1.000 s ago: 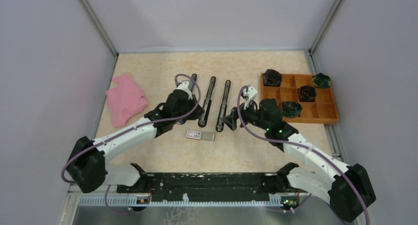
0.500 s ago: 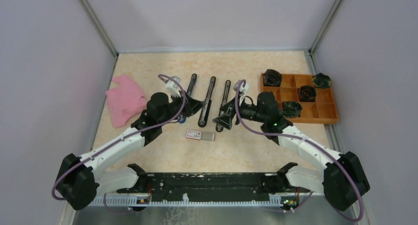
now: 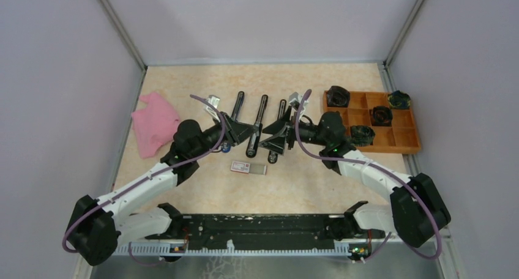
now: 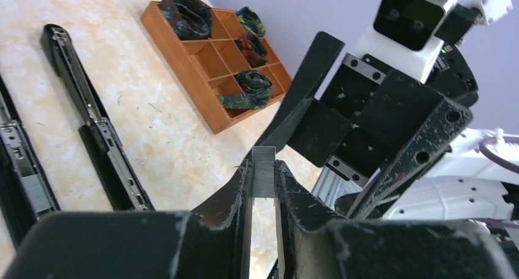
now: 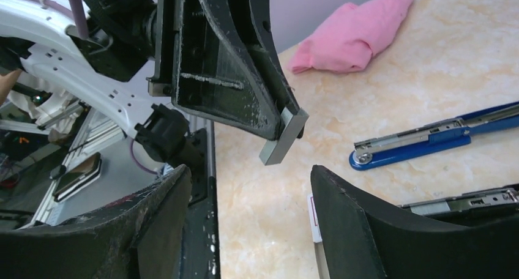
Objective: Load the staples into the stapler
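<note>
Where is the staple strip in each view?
Left wrist: strip at bottom centre, upright in the left claw.
Right wrist: strip at centre, jutting from that claw's tip.
Top external: too small to make out; the claw is at centre.
Shared landmark: the left claw.

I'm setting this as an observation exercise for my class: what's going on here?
The left gripper is shut on a grey staple strip, holding it in the air above the table. The right gripper is open and faces it at close range, not touching the strip. Three staplers lie opened flat on the table, and neither gripper holds one. The staple box lies just in front of them.
</note>
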Controlling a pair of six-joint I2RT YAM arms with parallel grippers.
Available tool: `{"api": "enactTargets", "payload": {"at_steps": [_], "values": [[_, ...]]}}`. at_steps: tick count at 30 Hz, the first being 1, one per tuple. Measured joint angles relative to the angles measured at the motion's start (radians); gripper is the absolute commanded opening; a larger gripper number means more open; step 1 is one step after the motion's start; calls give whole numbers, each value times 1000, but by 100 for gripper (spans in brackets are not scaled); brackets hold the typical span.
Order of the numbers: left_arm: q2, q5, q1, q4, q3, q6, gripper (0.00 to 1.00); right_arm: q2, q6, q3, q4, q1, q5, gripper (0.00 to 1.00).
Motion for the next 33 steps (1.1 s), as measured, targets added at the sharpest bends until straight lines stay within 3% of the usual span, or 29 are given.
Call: {"api": "enactTargets", "payload": {"at_steps": [19, 33], "values": [[-46, 85, 0, 177, -60, -51, 23, 115, 232, 31, 304, -11, -91, 48], [-66, 64, 0, 299, -137, -114, 23, 220, 437, 31, 591, -11, -109, 45]]}}
